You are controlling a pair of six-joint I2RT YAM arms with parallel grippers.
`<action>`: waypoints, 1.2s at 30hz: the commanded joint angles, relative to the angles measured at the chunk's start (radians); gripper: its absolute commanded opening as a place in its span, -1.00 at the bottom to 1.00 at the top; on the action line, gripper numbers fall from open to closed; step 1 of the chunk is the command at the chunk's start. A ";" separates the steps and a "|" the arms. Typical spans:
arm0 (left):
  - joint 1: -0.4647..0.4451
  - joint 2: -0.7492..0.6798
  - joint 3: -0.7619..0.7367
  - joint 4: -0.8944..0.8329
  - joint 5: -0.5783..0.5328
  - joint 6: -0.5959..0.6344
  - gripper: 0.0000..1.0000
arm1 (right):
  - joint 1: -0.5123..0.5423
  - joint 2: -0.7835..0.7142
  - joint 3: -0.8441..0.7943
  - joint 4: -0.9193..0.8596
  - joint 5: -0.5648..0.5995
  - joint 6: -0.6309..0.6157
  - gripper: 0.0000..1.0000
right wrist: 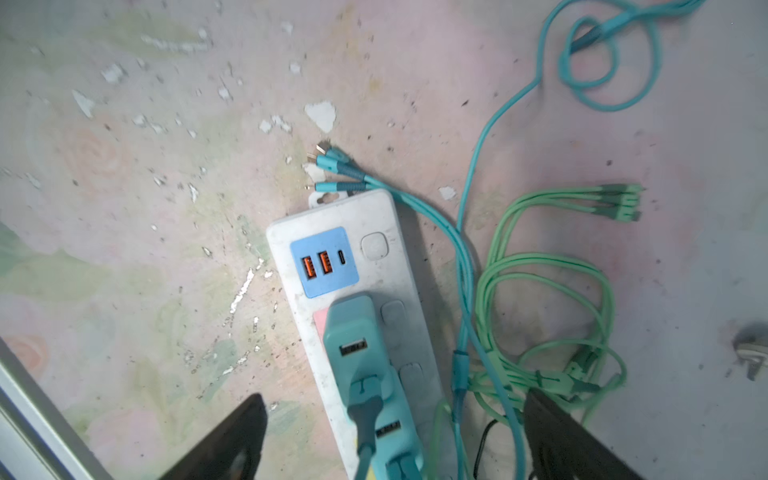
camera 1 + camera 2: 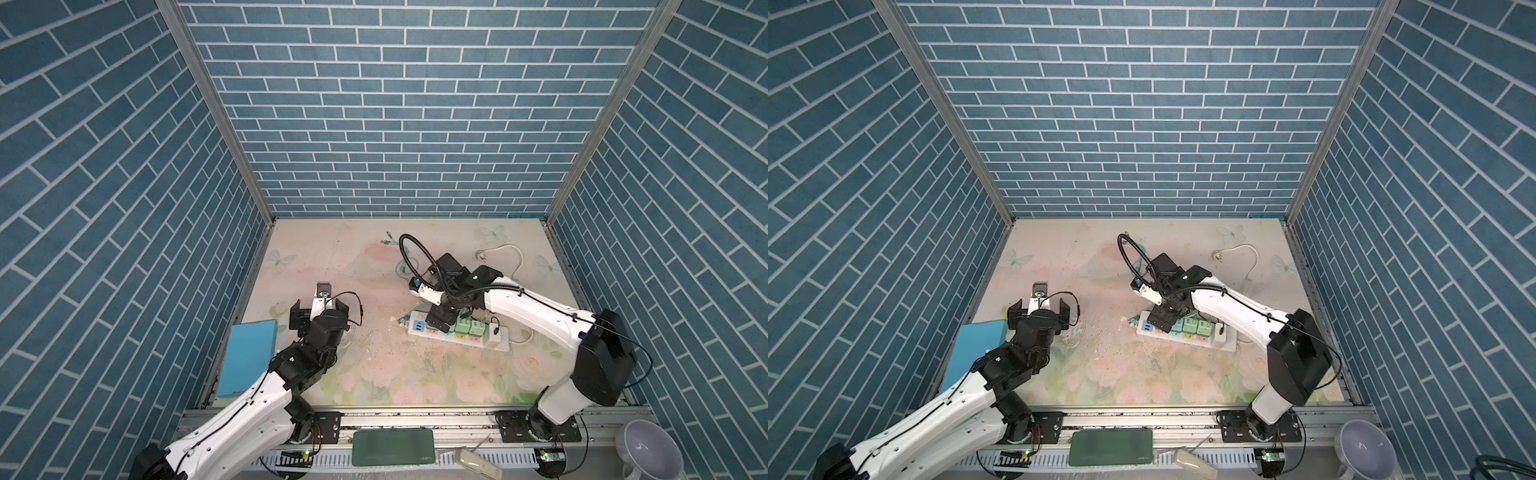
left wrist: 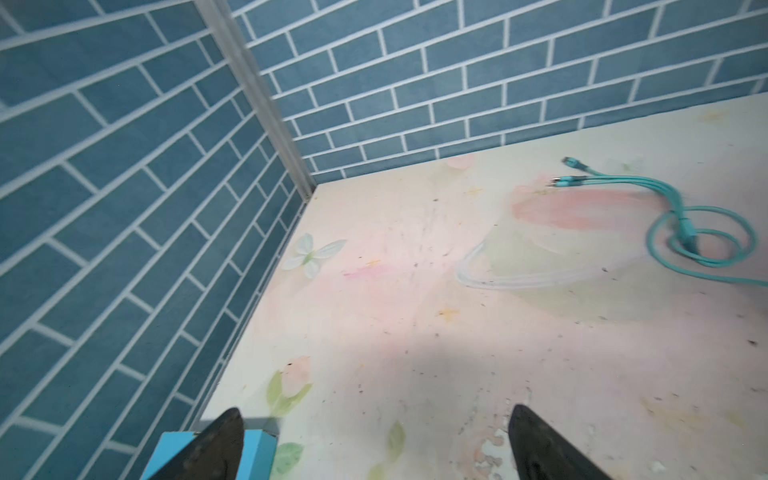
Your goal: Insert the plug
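Right gripper (image 1: 395,397): jaws spread wide, straddling the power strip (image 1: 374,212), gripping nothing. Teal plug (image 1: 353,320) sits in the strip's socket just beside the blue USB panel (image 1: 324,262). It looks fully seated, but the angle is poor, so I can't confirm. Teal cable (image 1: 490,124) and green cable (image 1: 540,270) lie beside the strip. Left gripper (image 3: 376,411): jaws wide too, empty, over the table (image 3: 415,291) near the blue box (image 3: 257,449), well apart from the strip.
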 commanded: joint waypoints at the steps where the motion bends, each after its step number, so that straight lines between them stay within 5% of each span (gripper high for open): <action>1: 0.084 -0.039 -0.006 -0.030 -0.050 -0.023 0.99 | -0.006 -0.105 0.042 0.016 0.038 0.068 0.98; 5: 0.195 -0.043 -0.054 0.066 -0.101 -0.002 0.99 | -0.055 -0.217 0.001 0.157 0.139 0.140 0.98; 11: 0.304 -0.036 -0.292 0.566 -0.030 0.216 0.99 | -0.297 -0.379 -0.160 0.392 0.285 0.383 0.98; 15: 0.443 0.020 -0.322 0.620 0.127 0.174 0.99 | -0.430 -0.403 -0.260 0.470 0.366 0.437 0.98; 21: 0.476 0.275 -0.351 1.007 0.314 0.219 0.99 | -0.581 -0.524 -0.592 0.847 0.505 0.466 0.98; 28: 0.477 0.737 -0.280 1.433 0.518 0.297 0.99 | -0.695 -0.406 -0.800 1.209 0.519 0.345 0.98; 31: 0.479 0.881 -0.268 1.546 0.503 0.289 0.99 | -0.706 -0.362 -0.867 1.347 0.519 0.307 0.98; 36: 0.476 0.883 -0.243 1.505 0.476 0.292 0.99 | -0.716 -0.173 -0.985 1.693 0.464 0.329 0.98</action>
